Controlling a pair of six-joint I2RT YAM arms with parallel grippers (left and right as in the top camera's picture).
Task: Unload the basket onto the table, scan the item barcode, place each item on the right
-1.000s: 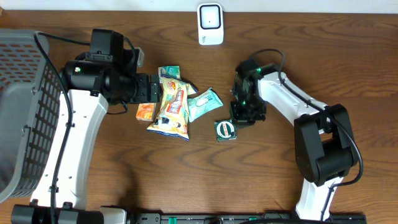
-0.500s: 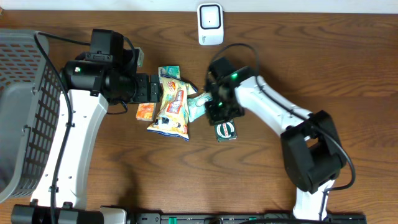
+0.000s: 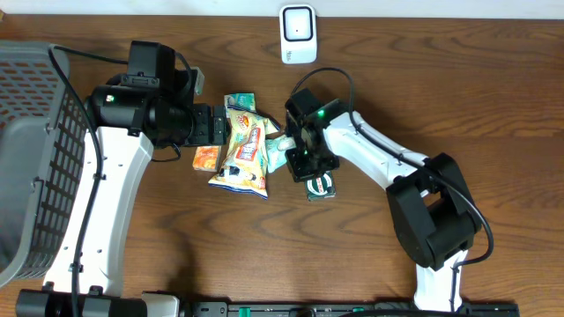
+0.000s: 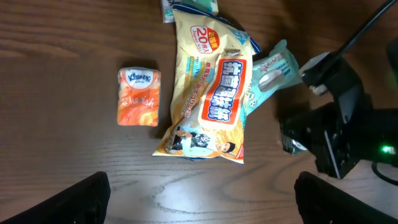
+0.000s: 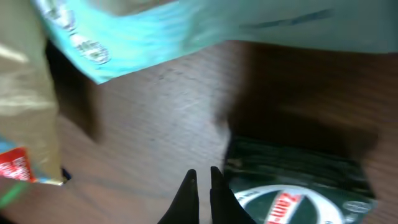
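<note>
The right hand [image 5: 200, 179], shut and empty, has been swung in beside the tin [image 3: 319, 183]. The left hand [image 3: 214, 125] is held wide. Nothing is yet grasped for scanning.

teal packet [image 3: 276, 152]: partly under right arm [image 3: 370, 150] | green box [image 5: 292, 180]: blurred, cut off

The closed right pincer [image 5: 200, 193] points at the wooden surface [image 5: 149, 124] just beside a green pack [image 5: 298, 186], a teal packet [image 5: 186, 31] above.
</note>
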